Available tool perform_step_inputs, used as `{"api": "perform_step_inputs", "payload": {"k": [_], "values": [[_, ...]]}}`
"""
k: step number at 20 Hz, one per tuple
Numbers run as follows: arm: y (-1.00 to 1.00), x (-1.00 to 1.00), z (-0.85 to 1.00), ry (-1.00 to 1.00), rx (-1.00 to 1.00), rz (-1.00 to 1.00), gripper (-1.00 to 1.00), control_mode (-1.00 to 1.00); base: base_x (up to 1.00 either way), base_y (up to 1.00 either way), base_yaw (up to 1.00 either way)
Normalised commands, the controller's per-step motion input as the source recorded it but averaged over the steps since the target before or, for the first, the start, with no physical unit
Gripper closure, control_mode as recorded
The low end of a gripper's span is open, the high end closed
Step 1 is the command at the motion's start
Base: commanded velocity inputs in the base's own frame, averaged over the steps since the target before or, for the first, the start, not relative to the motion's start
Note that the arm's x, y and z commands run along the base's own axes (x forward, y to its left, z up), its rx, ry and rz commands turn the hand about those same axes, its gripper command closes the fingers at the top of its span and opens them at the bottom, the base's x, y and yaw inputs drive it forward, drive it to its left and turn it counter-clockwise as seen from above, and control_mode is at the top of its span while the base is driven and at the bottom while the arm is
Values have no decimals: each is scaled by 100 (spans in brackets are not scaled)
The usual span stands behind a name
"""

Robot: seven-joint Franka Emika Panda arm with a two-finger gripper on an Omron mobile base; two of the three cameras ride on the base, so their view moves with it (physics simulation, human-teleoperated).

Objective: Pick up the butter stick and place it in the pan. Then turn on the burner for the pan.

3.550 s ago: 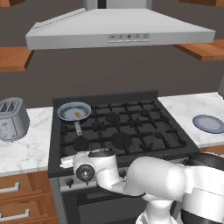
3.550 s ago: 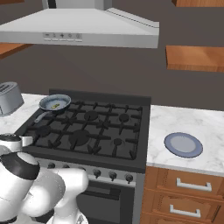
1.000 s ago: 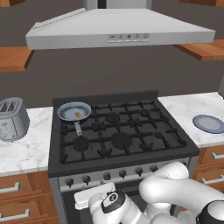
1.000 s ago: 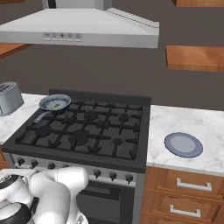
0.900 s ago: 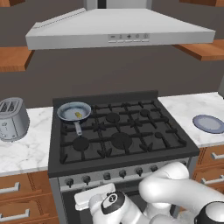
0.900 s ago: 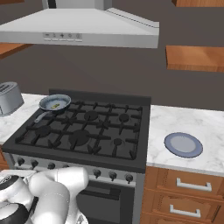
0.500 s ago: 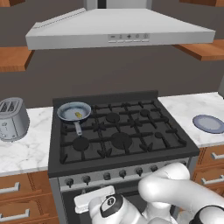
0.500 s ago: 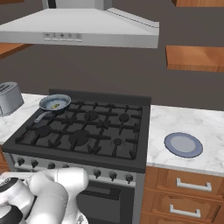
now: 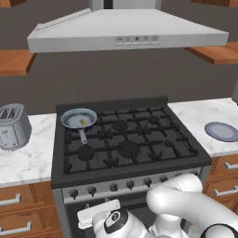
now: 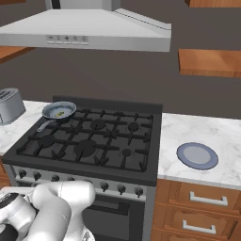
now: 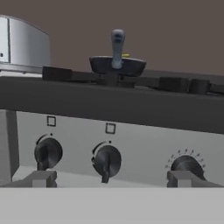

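Gas stove (image 9: 125,153): we see pan (image 9: 78,119) at back-left corner, butter stick (image 9: 83,122) inside. Gripper facing front knobs (image 11: 106,160); we see it is open.

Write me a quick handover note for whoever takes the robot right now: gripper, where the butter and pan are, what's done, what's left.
Gripper: low in front of the stove's control panel, jaws apart, nothing between them, facing the knobs.
Butter stick: lying in the pan.
Pan: on the stove's back-left burner, handle pointing toward the front.
Done: butter is in the pan.
Left: turn on the pan's burner. No flame shows under the pan. I cannot tell which knob serves that burner, so check the markings above the knobs first.
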Motion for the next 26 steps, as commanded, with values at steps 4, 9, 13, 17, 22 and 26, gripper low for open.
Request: {"api": "perform_step_inputs", "payload": {"k": [4, 9, 13, 17, 22, 26], "values": [[1, 2, -9, 0, 0, 0, -100, -100, 0, 0, 0], [0, 14, -9, -4, 2, 0, -100, -100, 0, 0, 0], [0, 30, -1, -5, 4, 0, -100, -100, 0, 0, 0], [-2, 17, -8, -9, 6, 0, -100, -100, 0, 0, 0], [0, 5, -7, -3, 11, 0, -100, -100, 0, 0, 0], [0, 10, -6, 0, 11, 0, -100, -100, 0, 0, 0]]}}
